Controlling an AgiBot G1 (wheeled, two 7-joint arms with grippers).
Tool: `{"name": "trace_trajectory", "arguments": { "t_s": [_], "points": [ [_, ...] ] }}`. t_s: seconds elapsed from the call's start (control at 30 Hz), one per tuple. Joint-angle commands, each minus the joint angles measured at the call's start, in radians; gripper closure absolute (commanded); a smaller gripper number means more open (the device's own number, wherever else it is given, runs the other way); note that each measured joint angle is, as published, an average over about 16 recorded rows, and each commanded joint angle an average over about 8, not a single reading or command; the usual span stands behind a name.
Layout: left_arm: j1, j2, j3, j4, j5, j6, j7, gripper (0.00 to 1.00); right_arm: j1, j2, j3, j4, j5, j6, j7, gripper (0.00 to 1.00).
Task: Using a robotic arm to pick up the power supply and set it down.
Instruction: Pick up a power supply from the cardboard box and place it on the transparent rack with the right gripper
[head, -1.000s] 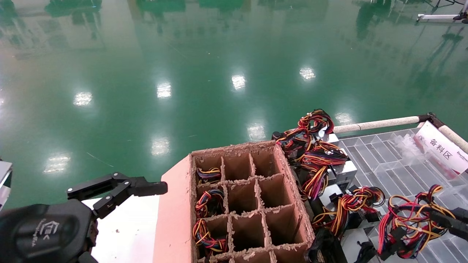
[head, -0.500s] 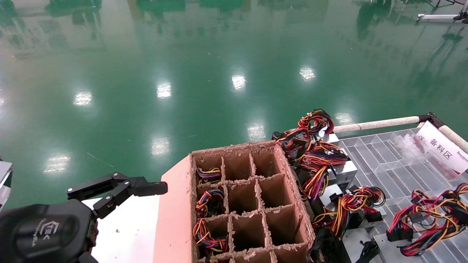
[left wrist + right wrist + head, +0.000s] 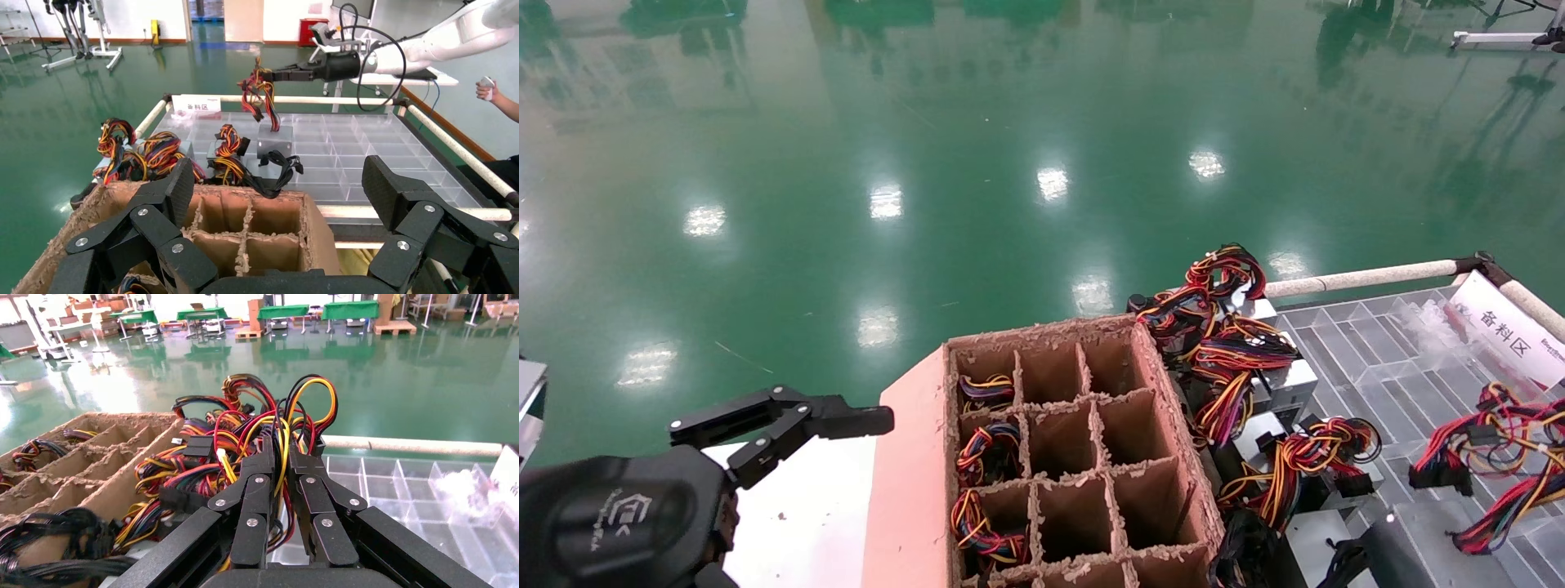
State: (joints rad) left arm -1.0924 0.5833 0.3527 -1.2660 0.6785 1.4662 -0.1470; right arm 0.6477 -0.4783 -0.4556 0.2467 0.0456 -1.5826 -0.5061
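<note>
My right gripper [image 3: 280, 458] is shut on the power supply's bundle of red, yellow and black wires [image 3: 269, 425]. In the left wrist view the right gripper [image 3: 278, 75] holds those wires in the air, and the power supply's grey metal box [image 3: 273, 140] hangs below them over the clear tray. The head view shows the wires [image 3: 1500, 433] and the grey box [image 3: 1414, 535] at the lower right, with the right gripper itself out of that frame. My left gripper [image 3: 278, 184] stands open and empty beside the cardboard box, at the lower left [image 3: 780, 420].
A brown divided cardboard box [image 3: 1075, 457] holds wire bundles in its left cells. Several other power supplies [image 3: 1238, 359] lie piled between it and the clear divided tray [image 3: 1369, 347]. A white sign [image 3: 1508, 331] and a padded rail [image 3: 1361, 278] border the tray.
The held wire bundle has risen and shifted right in the head view, and the grey box has swung into sight beneath it. The right gripper has left that frame. The left arm has not moved.
</note>
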Motion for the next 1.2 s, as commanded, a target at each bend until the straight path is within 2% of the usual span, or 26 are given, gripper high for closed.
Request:
{"name": "trace_trajectory", "arguments": {
  "t_s": [0.03, 0.27, 0.63, 1.2],
  "points": [
    [0.000, 0.000, 0.000, 0.000, 0.000, 0.000, 0.000, 0.00, -0.016, -0.010, 0.008, 0.000, 0.016, 0.001, 0.000, 1.00],
    [0.000, 0.000, 0.000, 0.000, 0.000, 0.000, 0.000, 0.00, -0.053, -0.017, 0.030, 0.009, 0.053, 0.001, 0.003, 1.00],
    [0.000, 0.000, 0.000, 0.000, 0.000, 0.000, 0.000, 0.00, -0.080, -0.057, 0.058, 0.044, 0.106, 0.000, 0.063, 1.00],
    [0.000, 0.000, 0.000, 0.000, 0.000, 0.000, 0.000, 0.00, -0.161, -0.032, 0.088, 0.210, 0.124, -0.009, 0.069, 1.00]
  ]
}}
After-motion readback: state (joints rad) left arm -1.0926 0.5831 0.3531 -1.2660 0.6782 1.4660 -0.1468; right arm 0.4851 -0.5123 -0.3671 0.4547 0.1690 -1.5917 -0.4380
